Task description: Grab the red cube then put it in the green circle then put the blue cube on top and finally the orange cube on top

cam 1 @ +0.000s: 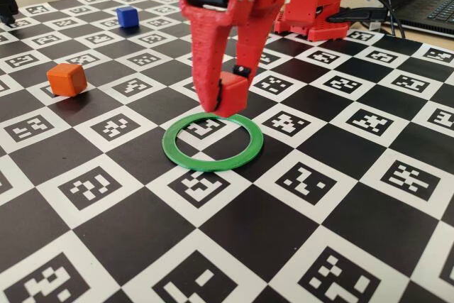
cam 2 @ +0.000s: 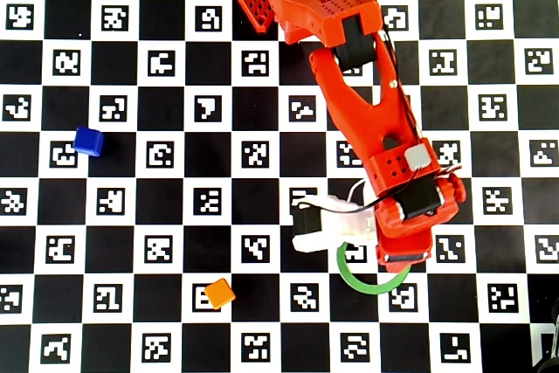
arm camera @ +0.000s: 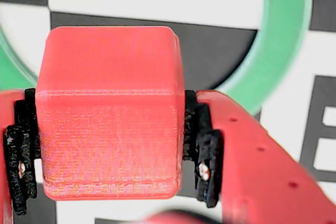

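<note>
Pinching the red cube (arm camera: pixel 109 113) between its black pads, the fingers (cam 1: pixel 221 97) hung at the far rim of the green circle (cam 1: pixel 213 141) on the checkered tabletop (cam 1: pixel 305 232). Well apart to the fingers' left in the fixed view sat the orange cube (cam 1: pixel 67 79); the blue cube (cam 1: pixel 127 16) lay beyond it.

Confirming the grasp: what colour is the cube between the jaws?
Red: the red cube, clearest in the wrist view.
</note>
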You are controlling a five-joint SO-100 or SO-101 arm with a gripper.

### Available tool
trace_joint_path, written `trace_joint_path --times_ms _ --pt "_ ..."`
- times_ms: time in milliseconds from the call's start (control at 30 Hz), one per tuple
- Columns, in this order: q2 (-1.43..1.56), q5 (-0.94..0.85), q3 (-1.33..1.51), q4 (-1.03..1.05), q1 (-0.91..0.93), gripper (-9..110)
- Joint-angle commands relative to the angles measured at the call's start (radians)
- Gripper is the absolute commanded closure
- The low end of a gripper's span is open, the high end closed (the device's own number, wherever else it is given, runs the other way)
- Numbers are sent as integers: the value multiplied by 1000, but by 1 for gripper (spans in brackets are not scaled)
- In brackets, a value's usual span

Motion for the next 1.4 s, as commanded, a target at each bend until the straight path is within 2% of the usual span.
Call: trace_joint_path --times_ms 0,833,1067,1367 --pt "15 -6 -112 -9 15 97" --pt "-61 3 -140 -29 20 96" --pt "-67 5 -133 -14 15 94" --pt "-69 -12 -121 8 5 84"
